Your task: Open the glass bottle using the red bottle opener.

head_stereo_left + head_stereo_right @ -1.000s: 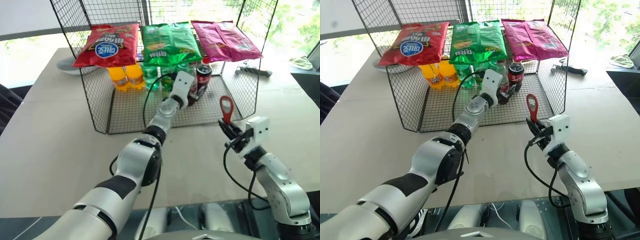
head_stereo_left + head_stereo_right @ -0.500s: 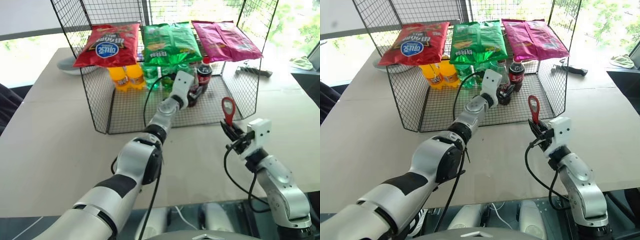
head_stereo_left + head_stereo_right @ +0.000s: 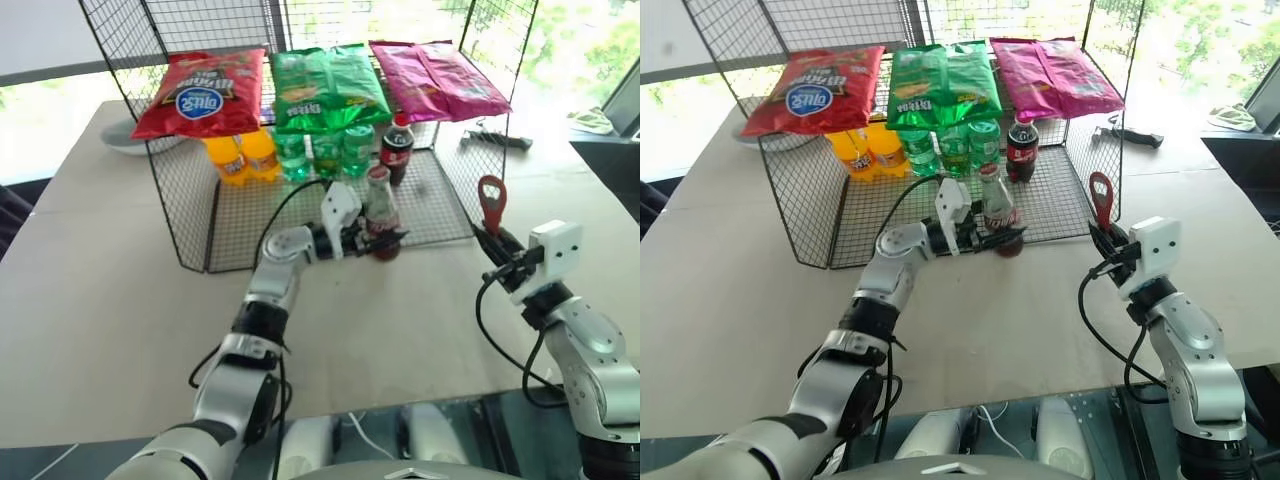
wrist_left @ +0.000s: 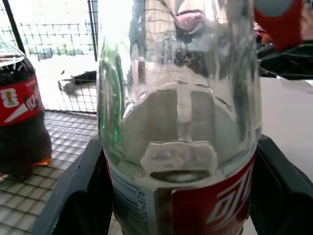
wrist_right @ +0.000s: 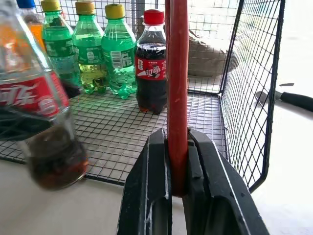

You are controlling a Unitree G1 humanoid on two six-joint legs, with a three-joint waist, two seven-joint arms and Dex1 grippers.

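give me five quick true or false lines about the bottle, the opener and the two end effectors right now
1. The left end effector grips the glass bottle low on its body. True.
2. The glass bottle lies on its side. False: it stands upright at the front edge of the wire rack.
3. The right end effector holds the red bottle opener with its loop head up. True.
4. The red bottle opener is hooked on the bottle's cap. False: it is held apart from the bottle, off to the robot's right.
5. The plastic cola bottle with a red cap stands on the table outside the rack. False: it stands inside, beside the green bottles.
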